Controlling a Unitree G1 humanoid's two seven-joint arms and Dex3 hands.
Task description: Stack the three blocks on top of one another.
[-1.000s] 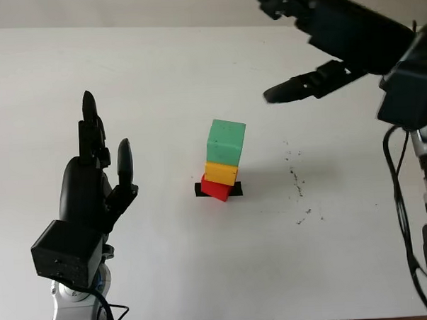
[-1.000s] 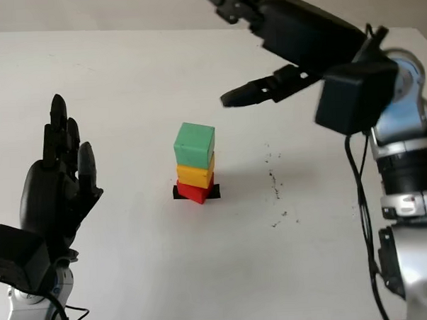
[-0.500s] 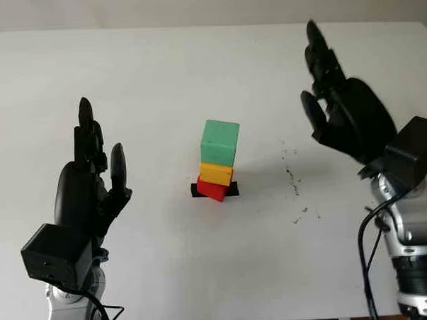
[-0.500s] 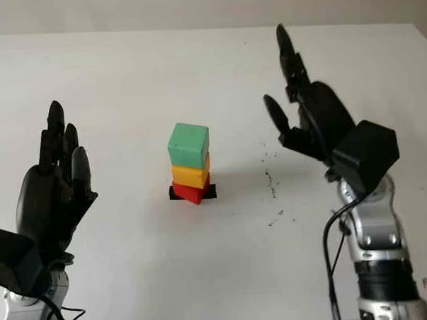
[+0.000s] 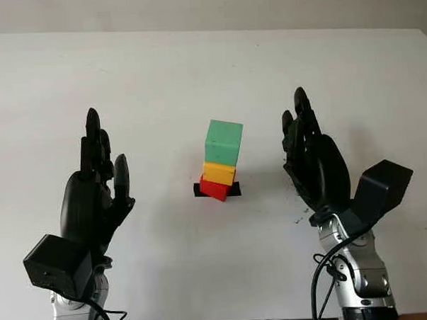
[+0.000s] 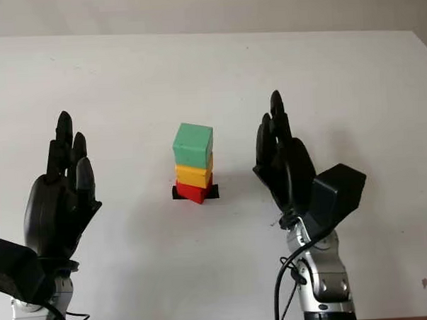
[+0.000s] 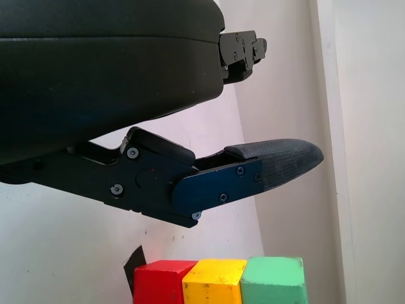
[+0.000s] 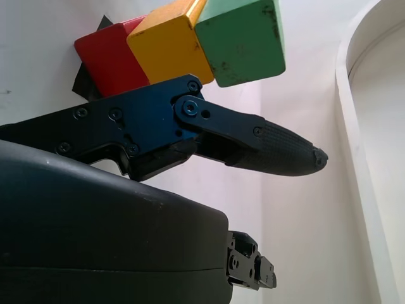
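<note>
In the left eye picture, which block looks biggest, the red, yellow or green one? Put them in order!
1. green block, looks biggest, though it sits on top, nearest the camera.
2. yellow block.
3. red block, partly hidden under the yellow one, so its rank is unsure.

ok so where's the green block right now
The green cube block tops the stack at table centre, on the yellow cube block, between both open hands.
</note>
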